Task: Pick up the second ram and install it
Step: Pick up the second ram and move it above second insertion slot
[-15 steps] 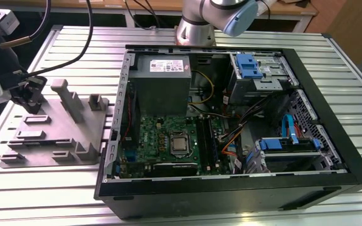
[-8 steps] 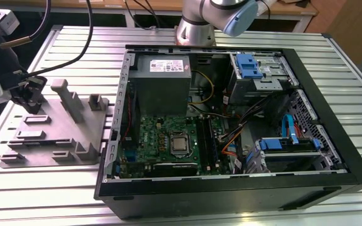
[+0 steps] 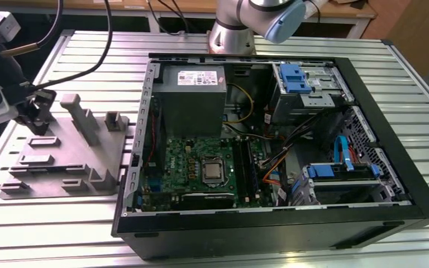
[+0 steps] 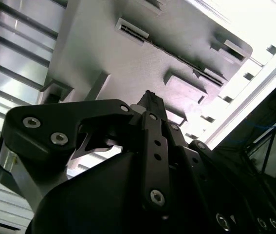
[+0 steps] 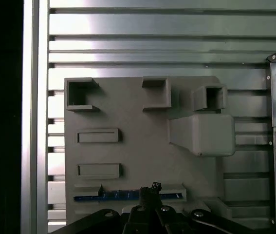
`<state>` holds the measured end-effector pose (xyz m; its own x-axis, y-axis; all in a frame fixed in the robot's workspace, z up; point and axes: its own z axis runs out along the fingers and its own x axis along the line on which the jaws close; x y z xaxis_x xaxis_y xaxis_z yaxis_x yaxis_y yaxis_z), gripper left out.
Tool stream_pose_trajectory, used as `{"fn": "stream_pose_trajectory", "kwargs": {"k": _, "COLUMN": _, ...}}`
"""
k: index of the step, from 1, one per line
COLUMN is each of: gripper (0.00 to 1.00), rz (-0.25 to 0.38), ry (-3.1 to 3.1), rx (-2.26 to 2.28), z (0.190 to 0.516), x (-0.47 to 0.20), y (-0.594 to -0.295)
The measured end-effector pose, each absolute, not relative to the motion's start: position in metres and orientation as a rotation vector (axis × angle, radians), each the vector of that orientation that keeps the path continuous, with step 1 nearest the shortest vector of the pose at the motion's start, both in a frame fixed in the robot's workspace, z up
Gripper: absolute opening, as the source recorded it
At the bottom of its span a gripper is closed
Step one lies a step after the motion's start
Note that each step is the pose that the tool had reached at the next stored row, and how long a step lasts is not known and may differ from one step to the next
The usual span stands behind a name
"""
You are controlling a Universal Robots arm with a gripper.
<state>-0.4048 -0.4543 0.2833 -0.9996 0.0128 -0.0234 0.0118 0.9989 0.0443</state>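
At the exterior view's left, my gripper (image 3: pixel 37 114) hangs over the grey fixture plate (image 3: pixel 73 167) on the slatted worktop (image 3: pixel 51 223). In the first wrist view, the second ram (image 5: pixel 108 196) sits in the plate's long slot, right beneath the gripper. Its long axis runs along that slot. The gripper is together, not clamped on it. The plate's square pockets (image 5: pixel 79 93) look hollow. Well apart, to the exterior view's right, the open computer case (image 3: pixel 415 184) holds the green board (image 3: pixel 188 159) with its long black sockets (image 3: pixel 248 167).
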Motion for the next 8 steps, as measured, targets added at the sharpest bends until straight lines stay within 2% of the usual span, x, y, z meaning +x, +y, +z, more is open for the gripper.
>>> {"fn": "stream_pose_trajectory", "kwargs": {"k": 8, "gripper": 0.1, "rz": 0.071, "ry": 3.113, "rx": -0.208, "z": 0.2806, "x": -0.4048, "y": -0.4544}}
